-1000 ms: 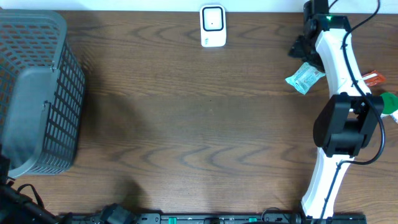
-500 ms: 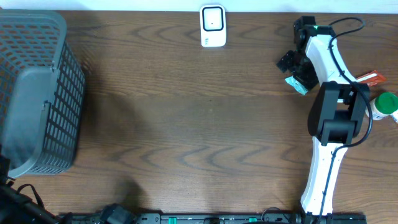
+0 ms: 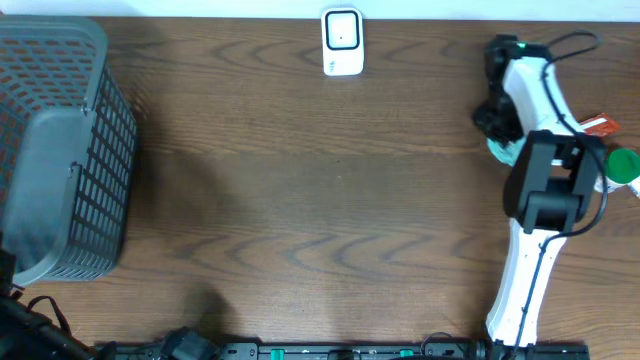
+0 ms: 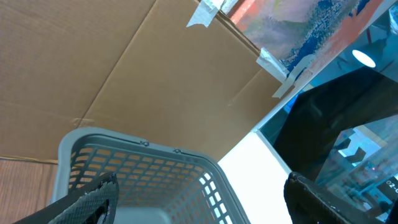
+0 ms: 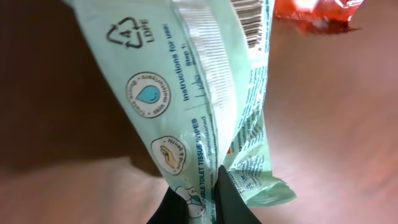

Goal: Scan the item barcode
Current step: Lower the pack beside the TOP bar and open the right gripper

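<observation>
Right gripper [image 5: 215, 194] is clenched on a pale green packet of moist toilet tissue wipes [image 5: 186, 93], its dark fingers [image 5: 233, 208] pinching the crimped lower end. The packet's printed back faces the wrist camera, showing a recycling mark, round pictograms and an instructions line. Its barcode [image 5: 252, 22] sits near the top edge, partly cut off by the frame. From overhead, this gripper [image 3: 492, 112] sits at the far right of the wooden counter [image 3: 320, 200]. Only a sliver of the packet [image 3: 500, 150] shows just beside the white arm, and whether it rests on the counter or is lifted cannot be told. A red-orange sachet [image 3: 600, 125] and a green-capped bottle [image 3: 622, 165] lie at the right edge, near the arm. The white barcode scanner [image 3: 342, 42] stands at the far edge near the middle, well apart from the packet. Left gripper [image 4: 199, 186] is released, with its fingers spread wide at the bottom corners of its view. It faces the rim of the grey plastic basket [image 4: 124, 140], which stands at the left end of the counter before brown cardboard [image 4: 124, 62].
</observation>
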Motion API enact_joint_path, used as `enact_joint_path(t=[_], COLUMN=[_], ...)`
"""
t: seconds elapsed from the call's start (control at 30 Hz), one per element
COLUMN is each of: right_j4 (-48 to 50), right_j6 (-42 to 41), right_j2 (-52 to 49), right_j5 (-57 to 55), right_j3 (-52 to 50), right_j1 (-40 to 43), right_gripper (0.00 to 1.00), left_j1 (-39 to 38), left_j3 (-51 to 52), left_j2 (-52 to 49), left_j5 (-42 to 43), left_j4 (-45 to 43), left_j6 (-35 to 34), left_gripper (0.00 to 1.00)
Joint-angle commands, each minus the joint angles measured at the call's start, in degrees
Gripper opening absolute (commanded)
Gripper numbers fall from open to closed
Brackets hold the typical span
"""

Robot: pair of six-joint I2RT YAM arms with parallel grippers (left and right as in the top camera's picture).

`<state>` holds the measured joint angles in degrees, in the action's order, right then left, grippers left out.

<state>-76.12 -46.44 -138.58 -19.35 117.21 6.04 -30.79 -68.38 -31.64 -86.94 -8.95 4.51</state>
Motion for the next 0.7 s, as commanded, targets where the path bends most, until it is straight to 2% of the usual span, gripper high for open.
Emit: enact_joint_path(t=[0.0,0.13,0.17,0.2,0.27,0.3,0.4,0.43,0.47,0.6,0.67], right_j4=[-2.01,-4.07,-4.09,-3.96,-3.32,-2.49,0.17,1.20,2.03,4.15,3.56], right_j6=[0.22,0.28,1.09,3.28,7.87,10.29,17.09,19.89,22.67,42.45,48.48], right_j2=[1.88,1.88,1.88,1.92,2.45,3.45,7.10,9.20,10.82,19.54,24.20], right_j5=[-4.55,-4.28,-3.67,-2.40,1.18,4.00,9.86,12.33,14.67,32.76,38.95], right_j3=[0.00,0.00,0.00,0.02,0.07,0.11,0.13,0.13,0.13,0.13,0.13], right_j1=[5.11,9.68,10.49,11.21,12.31,12.59,12.07,11.61,11.21,9.25,8.33], right_gripper=[0.02,0.01,0.04,0.15,0.52,0.67,0.95,0.99,0.99,0.99,0.99], left_j1=[0.24,0.24,0.24,0.24,0.24,0.24,0.24,0.24,0.24,0.24,0.24], left_j3=[-0.09,-0.09,-0.09,-0.09,-0.09,-0.09,-0.09,-0.09,-0.09,-0.09,-0.09], left_j2=[0.31,0.31,0.31,0.31,0.31,0.31,0.31,0.31,0.31,0.31,0.31], left_j5=[-2.95,-2.95,-2.95,-2.95,-2.95,-2.95,-2.95,-2.95,-2.95,-2.95,-2.95], left_j4=[-0.09,-0.09,-0.09,-0.09,-0.09,-0.09,-0.09,-0.09,-0.09,-0.09,-0.09], left_j6=[0.35,0.35,0.35,0.35,0.35,0.35,0.35,0.35,0.35,0.35,0.35], left_gripper=[0.85,0.85,0.85,0.85,0.85,0.86,0.85,0.85,0.85,0.85,0.85])
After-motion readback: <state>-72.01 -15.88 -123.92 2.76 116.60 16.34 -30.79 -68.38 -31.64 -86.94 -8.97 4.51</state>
